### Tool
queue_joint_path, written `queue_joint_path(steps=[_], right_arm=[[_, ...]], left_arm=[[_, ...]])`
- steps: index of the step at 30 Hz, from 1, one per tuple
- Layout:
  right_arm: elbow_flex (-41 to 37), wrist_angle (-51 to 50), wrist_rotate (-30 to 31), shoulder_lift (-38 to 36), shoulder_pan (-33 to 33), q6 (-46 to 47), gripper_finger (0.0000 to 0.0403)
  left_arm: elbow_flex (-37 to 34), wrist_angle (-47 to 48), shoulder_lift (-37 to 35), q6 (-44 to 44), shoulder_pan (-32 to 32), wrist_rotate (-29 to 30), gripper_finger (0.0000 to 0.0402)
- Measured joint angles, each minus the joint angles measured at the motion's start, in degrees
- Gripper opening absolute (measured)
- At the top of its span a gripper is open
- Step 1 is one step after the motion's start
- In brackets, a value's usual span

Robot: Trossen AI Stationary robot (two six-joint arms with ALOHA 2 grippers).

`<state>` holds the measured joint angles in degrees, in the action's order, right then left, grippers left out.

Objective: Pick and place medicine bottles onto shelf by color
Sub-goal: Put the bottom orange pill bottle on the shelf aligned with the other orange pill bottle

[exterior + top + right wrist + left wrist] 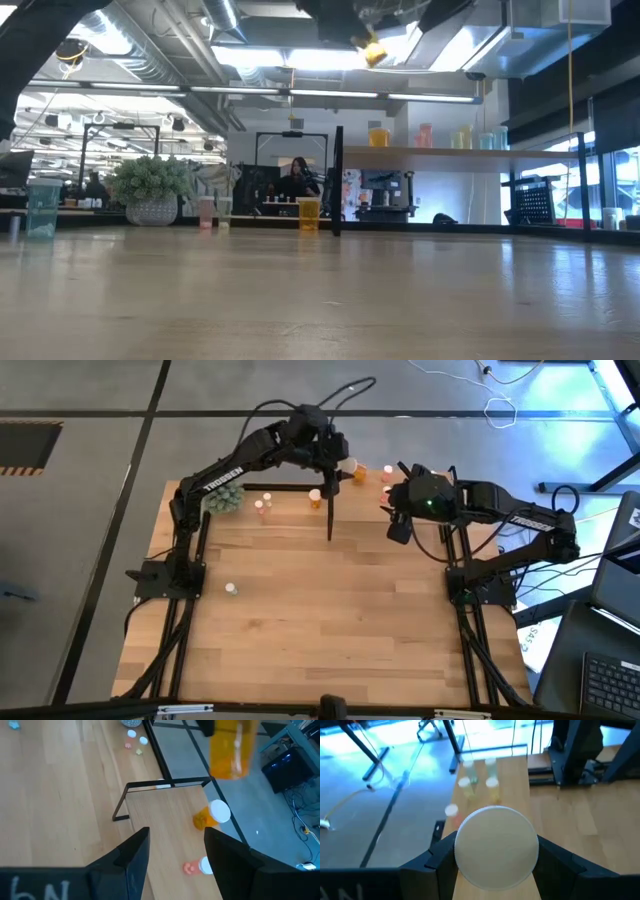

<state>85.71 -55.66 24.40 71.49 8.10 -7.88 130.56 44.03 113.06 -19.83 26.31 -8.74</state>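
Bottle (496, 845), orange with a pale cap, is clamped between the left gripper (340, 467) fingers and held above the shelf (400, 510) at the upper centre of the high view (its orange body (231, 747) hangs at the right wrist view's top). Several bottles (212, 815) are seen on the shelf board below. The right gripper (172, 852) is held over the shelf, jaws apart and empty. More bottles (262, 506) are seen by the plant (222, 500), upper left.

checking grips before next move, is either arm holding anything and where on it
The left gripper clamps an orange medicine bottle by its sides, above the shelf. The right gripper is open, empty.
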Motion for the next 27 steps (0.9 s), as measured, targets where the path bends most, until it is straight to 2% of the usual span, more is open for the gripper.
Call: queue_joint_path(steps=[5, 11, 16, 22, 27], right_arm=[[0.02, -0.04, 0.02, -0.69, 0.00, 1.43, 0.0191], [0.07, 0.29, 0.02, -0.09, 0.00, -2.45, 0.0191], [0.07, 3.07, 0.04, 0.82, -0.02, -4.83, 0.0191], [0.07, 3.26, -0.31, 1.82, 0.02, -4.62, 0.0191], [0.07, 3.50, 2.16, 2.08, 0.04, -7.44, 0.0190]], left_arm=[[-0.17, 2.43, 0.26, 0.08, -0.53, 0.05, 0.0200], [-0.15, 2.43, 0.24, 0.15, -2.28, -0.16, 0.0200], [-0.15, 2.52, 0.24, 1.22, -3.46, -3.05, 0.0199], [-0.15, 1.71, 0.24, 0.08, -5.23, -2.81, 0.0199], [-0.15, 1.81, 0.24, -0.18, -5.43, -0.58, 0.0199]])
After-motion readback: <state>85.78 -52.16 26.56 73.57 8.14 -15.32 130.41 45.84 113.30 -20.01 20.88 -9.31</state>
